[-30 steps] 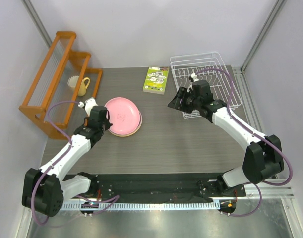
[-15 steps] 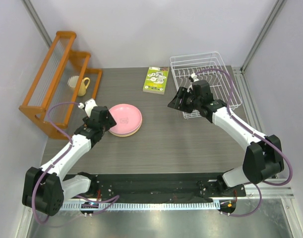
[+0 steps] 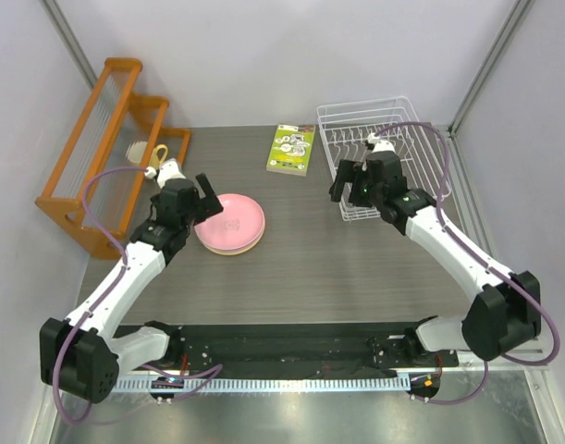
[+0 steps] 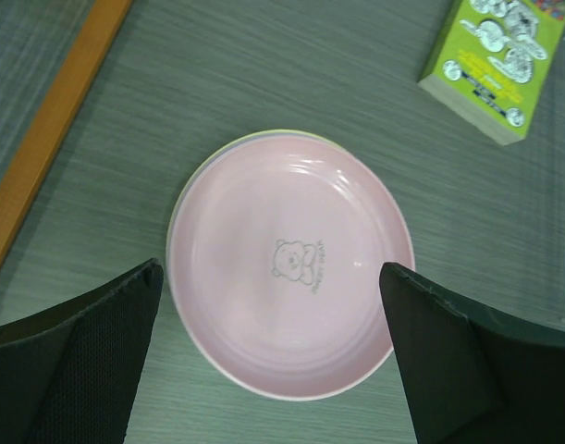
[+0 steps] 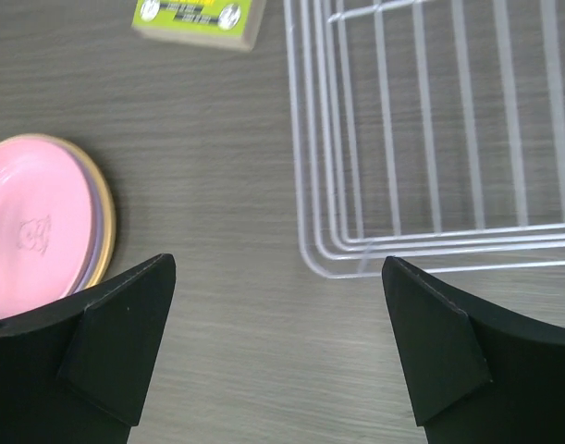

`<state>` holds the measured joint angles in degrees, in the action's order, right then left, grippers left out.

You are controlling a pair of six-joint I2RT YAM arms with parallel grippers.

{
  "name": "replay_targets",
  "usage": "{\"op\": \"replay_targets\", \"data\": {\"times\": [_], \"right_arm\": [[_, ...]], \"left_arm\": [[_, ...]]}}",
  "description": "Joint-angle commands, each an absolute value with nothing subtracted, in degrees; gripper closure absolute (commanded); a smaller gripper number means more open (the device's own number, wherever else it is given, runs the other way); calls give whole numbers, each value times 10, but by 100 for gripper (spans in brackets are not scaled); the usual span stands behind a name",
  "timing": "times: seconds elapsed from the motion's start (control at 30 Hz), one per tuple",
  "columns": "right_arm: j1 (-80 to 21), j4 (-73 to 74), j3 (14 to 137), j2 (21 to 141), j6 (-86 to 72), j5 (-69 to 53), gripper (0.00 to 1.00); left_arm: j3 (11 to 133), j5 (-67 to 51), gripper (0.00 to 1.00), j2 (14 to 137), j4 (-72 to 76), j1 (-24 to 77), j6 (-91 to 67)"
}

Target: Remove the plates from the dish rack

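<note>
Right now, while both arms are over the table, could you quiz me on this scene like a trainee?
1. True or false: the pink plate lies on top of the other plates.
2. The left gripper has its jaws: A open, nothing held; B shut on a plate.
3. How many plates show in the dish rack?

Key: 1 true; 2 A; 3 none.

Legible text: none you can read | pink plate [image 4: 291, 273]: you see a small bear outline at centre with tiny lettering beside it, too small to make out | green-white booklet [image 4: 493, 63]: cover print blurred, unreadable
</note>
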<state>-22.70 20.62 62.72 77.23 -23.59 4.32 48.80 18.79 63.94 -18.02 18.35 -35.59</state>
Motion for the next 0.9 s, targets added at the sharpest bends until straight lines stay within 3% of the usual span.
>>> {"op": "replay_targets", "data": {"times": [0.0,0.3,0.87], "right_arm": [[-226,201,624,717,-168,156,0],[-226,182,596,688,-125,247,0],[-221,112,549,687,-93,279,0]], "left_arm": [[520,151,1,647,-138,186,-316],[543,151,1,664,-91,222,-270],[584,172,0,742,-40,316,-206]]}}
